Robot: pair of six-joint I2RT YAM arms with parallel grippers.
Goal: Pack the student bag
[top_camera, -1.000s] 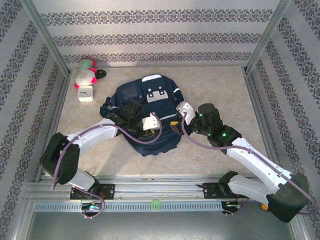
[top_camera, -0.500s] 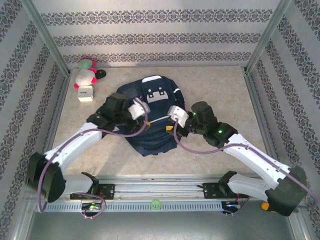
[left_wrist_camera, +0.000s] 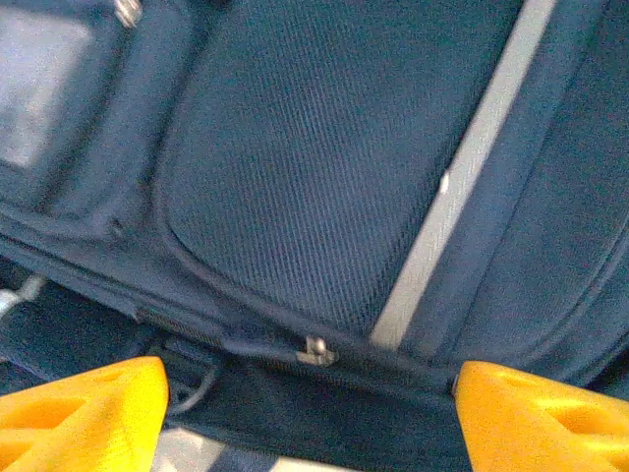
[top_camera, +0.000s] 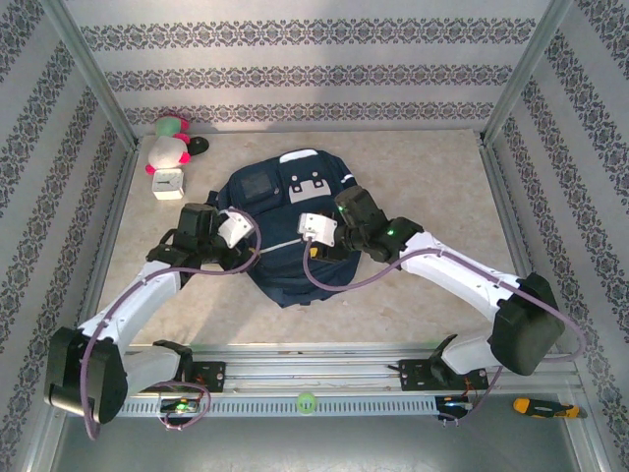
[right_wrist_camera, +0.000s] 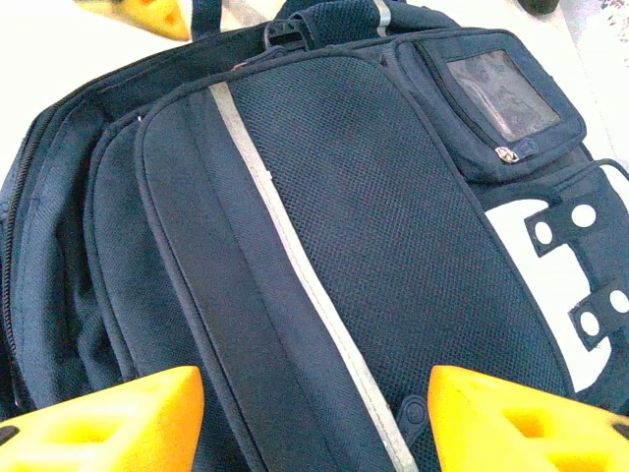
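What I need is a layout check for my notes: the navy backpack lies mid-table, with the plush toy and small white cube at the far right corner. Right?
Not quite: in the top external view the plush toy and small white cube sit at the far left corner. The rest stands: the navy backpack lies centred.

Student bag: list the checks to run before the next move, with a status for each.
1. Student bag lies flat, front pocket up: ok.
2. Left end effector open, holding nothing: ok.
3. Right end effector open over the front pocket: ok.
4. Zipper pull in sight ahead of the left end effector: ok.
5. Main compartment unzipped: cannot tell.
6. Plush toy and white cube lie apart from the bag: ok.
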